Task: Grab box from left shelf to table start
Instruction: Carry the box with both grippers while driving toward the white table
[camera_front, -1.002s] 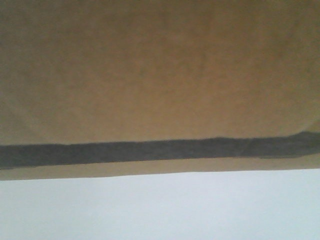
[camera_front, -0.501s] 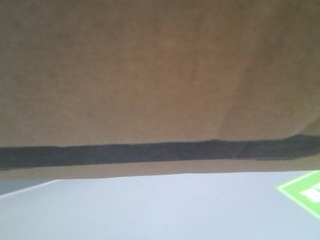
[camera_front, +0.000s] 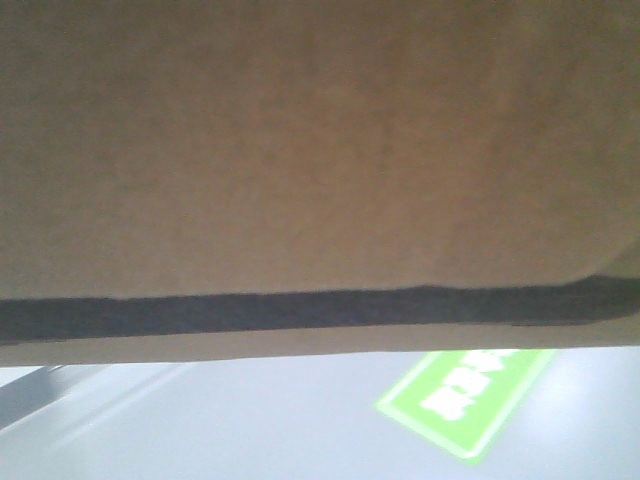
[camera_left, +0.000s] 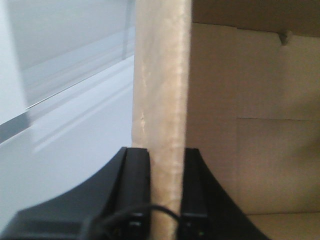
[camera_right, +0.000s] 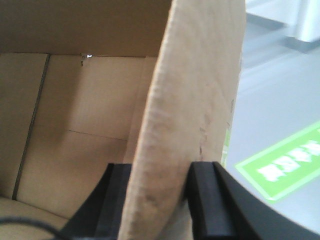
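The brown cardboard box (camera_front: 300, 150) fills most of the front view, very close, with a dark band (camera_front: 300, 310) along its lower part. My left gripper (camera_left: 163, 155) is shut on the box's left wall (camera_left: 161, 90), one black finger outside and one inside. My right gripper (camera_right: 162, 172) is shut on the box's right wall (camera_right: 195, 100) the same way. Both wrist views show the box's bare inside (camera_right: 75, 125). The left shelf is out of view.
Below the box lies pale grey floor (camera_front: 250, 430) with a green floor sign with white lettering (camera_front: 465, 395), which also shows in the right wrist view (camera_right: 282, 167). A pale wall or panel edge (camera_left: 15, 125) stands at the left.
The view has swung: the green floor sign has slid from the right edge toward the middle, and grey streaks appeared at lower left. The box stays fixed against the camera.
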